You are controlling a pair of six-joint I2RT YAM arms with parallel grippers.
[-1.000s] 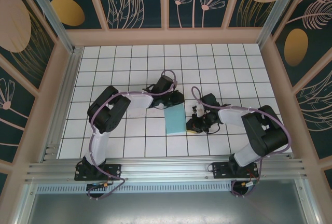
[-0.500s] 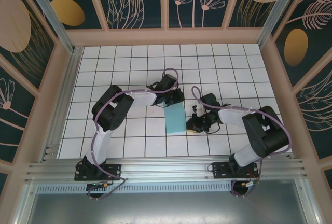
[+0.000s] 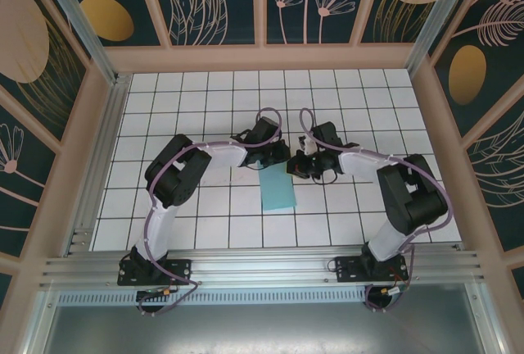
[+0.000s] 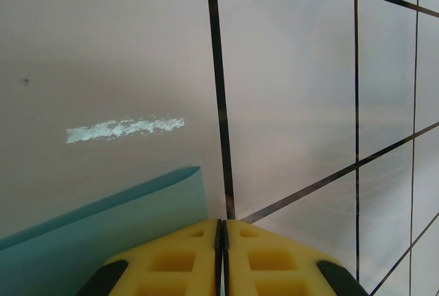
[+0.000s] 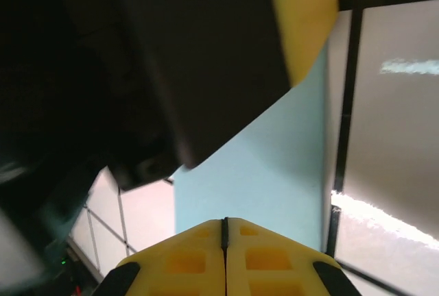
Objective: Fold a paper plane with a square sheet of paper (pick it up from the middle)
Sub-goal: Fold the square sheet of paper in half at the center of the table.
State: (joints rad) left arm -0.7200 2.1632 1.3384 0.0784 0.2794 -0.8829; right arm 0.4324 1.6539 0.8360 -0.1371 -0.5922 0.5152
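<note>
The light teal sheet of paper [image 3: 278, 192] lies flat on the white grid table as a narrow rectangle, about one tile wide and two long; it does not have the shape of a paper plane. My left gripper [image 3: 281, 157] is down at its far edge, jaws shut, and the left wrist view shows the paper [image 4: 103, 241] curling up just left of the yellow fingertips [image 4: 221, 222]. My right gripper [image 3: 296, 165] sits at the far right corner, also shut. From the right wrist the paper [image 5: 274, 166] stretches away beyond my tips [image 5: 224, 220], nothing visible between them.
The left gripper's dark body and yellow finger [image 5: 302, 15] hang close over the right gripper. Wooden walls [image 3: 262, 57] ring the tiled table. An aluminium rail [image 3: 262, 268] carries both arm bases along the near edge.
The right gripper left the paper's right edge and moved away from the bases to the far right corner, next to the left gripper. The left arm barely shifted.
</note>
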